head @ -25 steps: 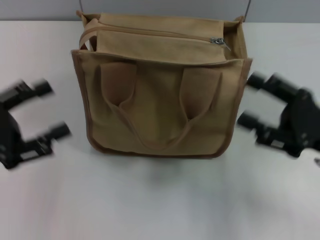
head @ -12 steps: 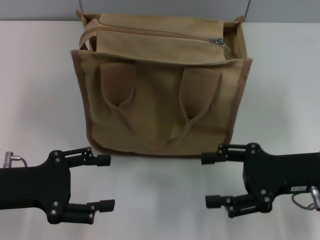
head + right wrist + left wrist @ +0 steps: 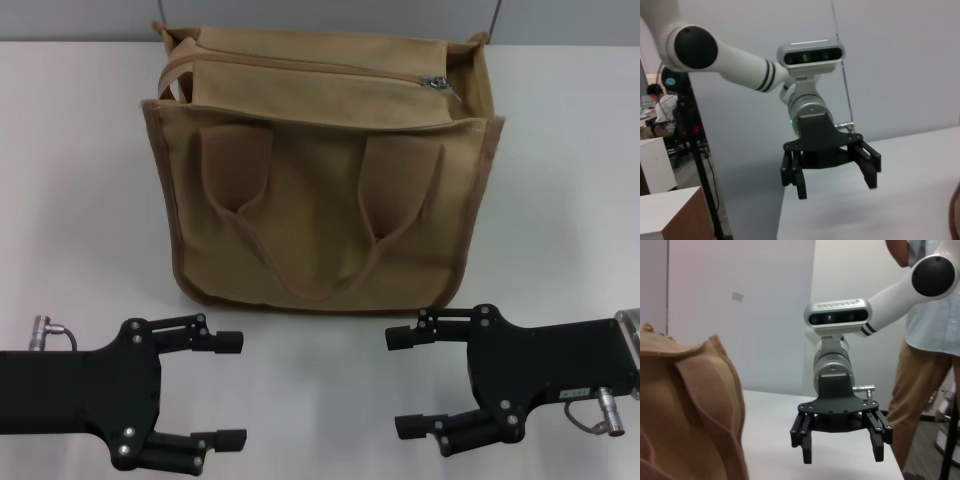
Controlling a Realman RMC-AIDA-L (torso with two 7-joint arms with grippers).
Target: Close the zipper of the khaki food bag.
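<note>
The khaki food bag (image 3: 322, 190) sits upright toward the back of the white bench (image 3: 560, 180), handles flopped down its front. The zipper (image 3: 310, 68) runs along the top panel, with its silver pull (image 3: 436, 83) near the robot's right end. Left end effector (image 3: 228, 390) and right end effector (image 3: 402, 383) hang in front of the bag, facing each other, fingers spread apart and holding nothing.

One boxy khaki canvas food bag with brown edge trim (image 3: 320, 215) stands on one white surface (image 3: 560, 180); it carries one khaki-taped zipper with one silver pull (image 3: 434, 82) and two looped strap handles (image 3: 318, 225); two black two-fingered tools, left tool (image 3: 229, 390) and right tool (image 3: 402, 383)
</note>
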